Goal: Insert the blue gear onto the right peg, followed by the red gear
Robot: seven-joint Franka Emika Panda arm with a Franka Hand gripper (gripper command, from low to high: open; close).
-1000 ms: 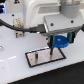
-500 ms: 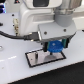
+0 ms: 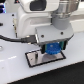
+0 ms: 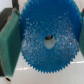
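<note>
Gripping blue gear [image 4: 48,41] between closed fingers [image 4: 8,42], hand [image 3: 53,48] low over grey plate [image 3: 36,59].

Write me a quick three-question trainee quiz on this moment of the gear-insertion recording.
1. True or false: the gripper is holding the blue gear.
2. In the exterior view, what does the gripper hang over? A) the grey plate B) a bare stretch of white table away from any plate C) a cardboard box
3. Fill in: in the wrist view, the pads pressing on the gear's rim are ____ in colour.

Key: 1 true. 2 A. 3 green. The red gear shows in neither view, and a dark peg stands on the plate to the left of the held gear in the exterior view.
</note>
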